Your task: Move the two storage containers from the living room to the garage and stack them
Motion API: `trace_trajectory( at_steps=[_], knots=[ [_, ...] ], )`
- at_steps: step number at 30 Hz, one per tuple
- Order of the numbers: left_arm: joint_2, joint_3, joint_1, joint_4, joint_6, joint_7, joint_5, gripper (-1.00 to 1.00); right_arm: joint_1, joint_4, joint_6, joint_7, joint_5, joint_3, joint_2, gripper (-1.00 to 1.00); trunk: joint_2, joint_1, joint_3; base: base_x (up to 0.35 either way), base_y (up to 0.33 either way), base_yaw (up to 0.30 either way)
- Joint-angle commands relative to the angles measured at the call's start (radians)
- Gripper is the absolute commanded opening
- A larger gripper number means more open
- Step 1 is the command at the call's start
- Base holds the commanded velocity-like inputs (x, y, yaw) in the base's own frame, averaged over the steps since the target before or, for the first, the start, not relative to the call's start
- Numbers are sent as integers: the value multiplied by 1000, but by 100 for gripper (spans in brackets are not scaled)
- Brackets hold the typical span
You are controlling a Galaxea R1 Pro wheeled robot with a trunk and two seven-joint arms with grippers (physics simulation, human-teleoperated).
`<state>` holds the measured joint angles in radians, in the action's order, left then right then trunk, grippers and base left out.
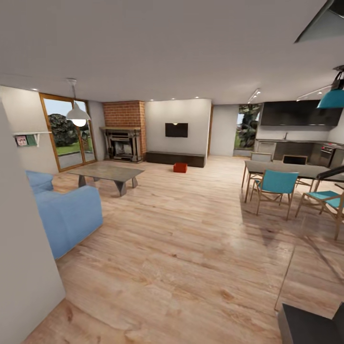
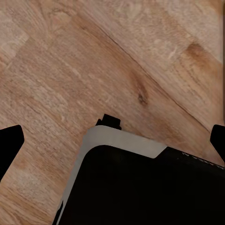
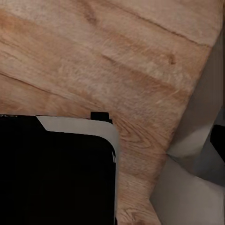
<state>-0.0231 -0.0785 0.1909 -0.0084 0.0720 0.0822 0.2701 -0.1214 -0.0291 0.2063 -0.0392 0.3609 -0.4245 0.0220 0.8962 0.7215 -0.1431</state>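
Head view: distant storage container seemingly lies crosswise before bench

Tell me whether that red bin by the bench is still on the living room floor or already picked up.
On the floor. The red bin rests on the wood planks before the low dark bench, far across the room.

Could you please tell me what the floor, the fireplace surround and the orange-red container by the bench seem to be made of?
The floor looks like light wood planks with a slight sheen: grain, knots and seams show. The fireplace surround appears to be red brick, with mortar lines visible. The orange-red container is too far off to tell; its flat uniform colour suggests plastic, perhaps.
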Motion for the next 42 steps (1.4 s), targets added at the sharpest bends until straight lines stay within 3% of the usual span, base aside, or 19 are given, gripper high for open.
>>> trace_trajectory(
  at_steps=[1, 42],
  knots=[
    [0, -7, 1, 1, 3, 1, 0, 100, -1, -3, 5, -3, 8, -8, -1, 100, 1, 1, -1, 322, 0, 0],
    [0, -7, 1, 1, 7, 0, -1, 100, -1, -3, 4, -5, 11, 3, -1, 100, 1, 1, -1, 322, 0, 0]
  ],
)
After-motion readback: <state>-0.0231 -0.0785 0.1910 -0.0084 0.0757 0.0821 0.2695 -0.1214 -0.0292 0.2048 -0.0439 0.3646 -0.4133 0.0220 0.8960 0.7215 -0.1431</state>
